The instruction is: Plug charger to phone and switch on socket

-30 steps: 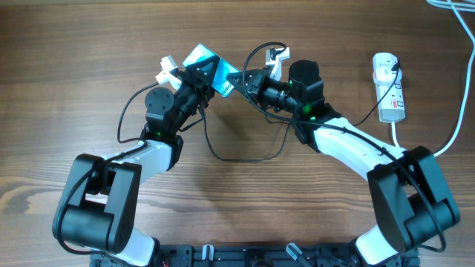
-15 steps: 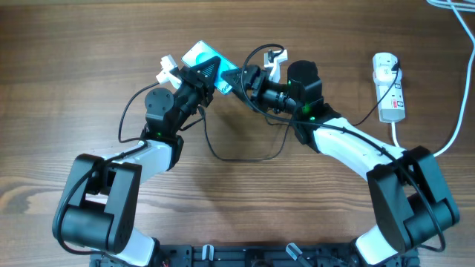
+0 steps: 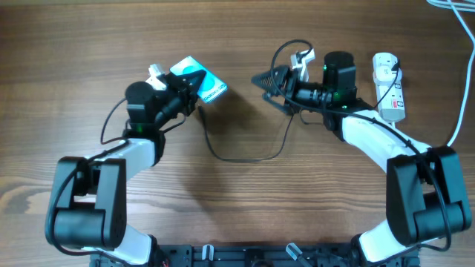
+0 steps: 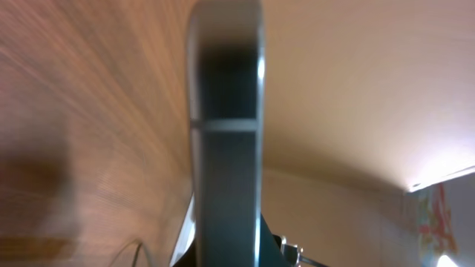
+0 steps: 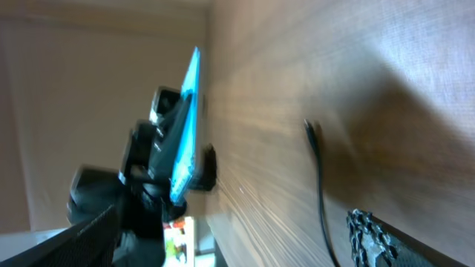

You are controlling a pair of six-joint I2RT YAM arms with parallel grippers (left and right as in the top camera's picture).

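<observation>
I'm clamping the small cyan-screened phone (image 3: 210, 85) in the left gripper (image 3: 187, 83), right gripper (image 3: 266, 85) gaping empty beside the phone, thin black charger cable (image 3: 245, 157) lying apparently unplugged below the phone, white power-strip socket (image 3: 390, 93) waiting untouched

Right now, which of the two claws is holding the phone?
The left gripper, clamped shut on the cyan-screened phone; the right gripper stands open and empty.

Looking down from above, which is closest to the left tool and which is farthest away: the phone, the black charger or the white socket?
1. The phone: nearest, gripped in the left tool itself.
2. The charger: next, its thin black cable loops close by, toward the middle.
3. The socket: farthest, way over on the right side.
</observation>
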